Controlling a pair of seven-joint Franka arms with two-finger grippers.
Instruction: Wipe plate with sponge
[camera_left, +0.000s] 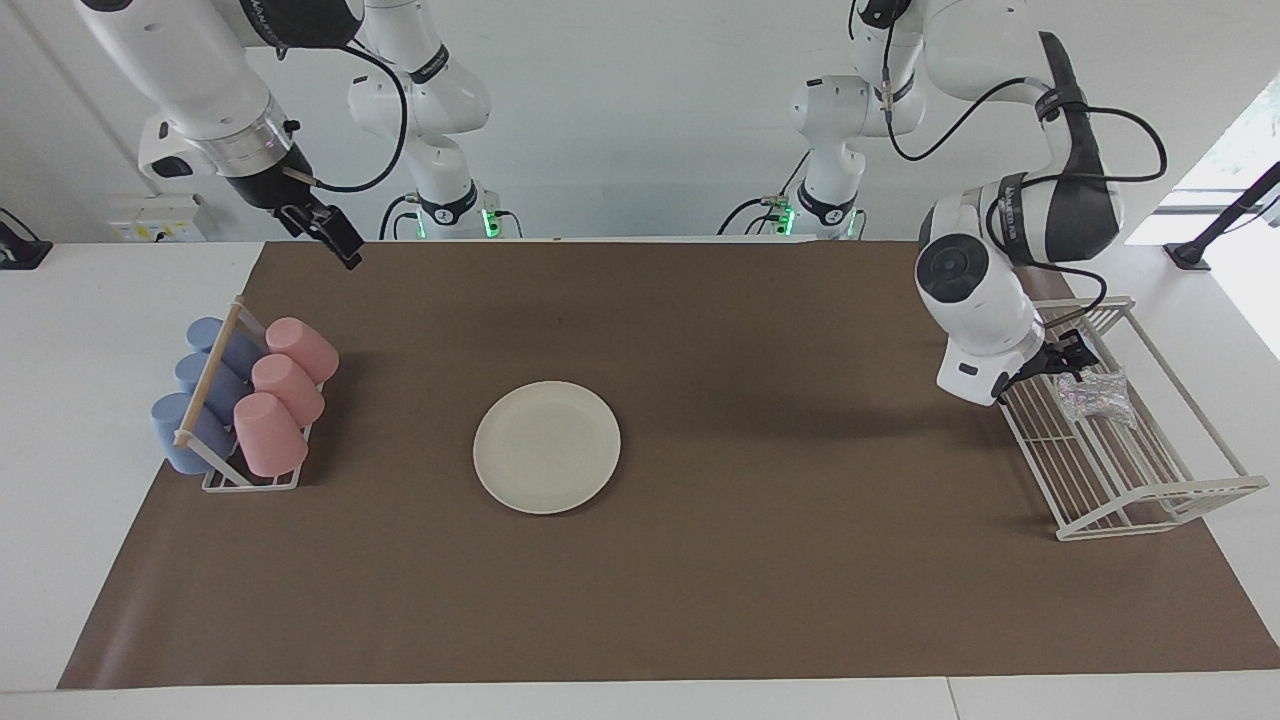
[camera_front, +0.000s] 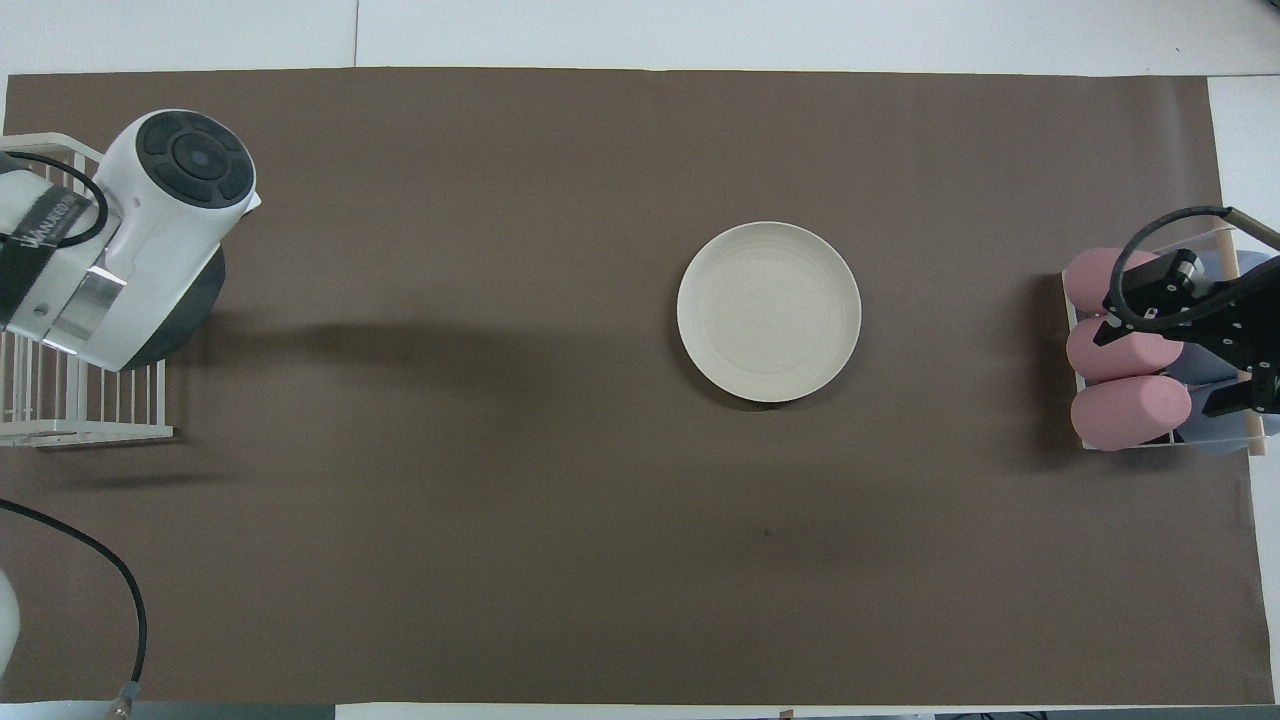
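Observation:
The cream-white plate (camera_left: 546, 447) lies flat on the brown mat near the table's middle, and it also shows in the overhead view (camera_front: 768, 311). The silvery sponge (camera_left: 1092, 392) lies in the white wire rack (camera_left: 1135, 485) at the left arm's end of the table. My left gripper (camera_left: 1068, 359) is open and above the rack, just short of the sponge's edge nearer to the robots. In the overhead view the left arm's wrist (camera_front: 150, 240) hides the sponge and the gripper. My right gripper (camera_left: 338, 245) is open, empty and raised over the mat's edge by the cup rack.
A cup rack (camera_left: 225, 478) with several pink and blue cups lying on their sides stands at the right arm's end; it also shows in the overhead view (camera_front: 1075, 385). The brown mat (camera_left: 760, 580) covers most of the table.

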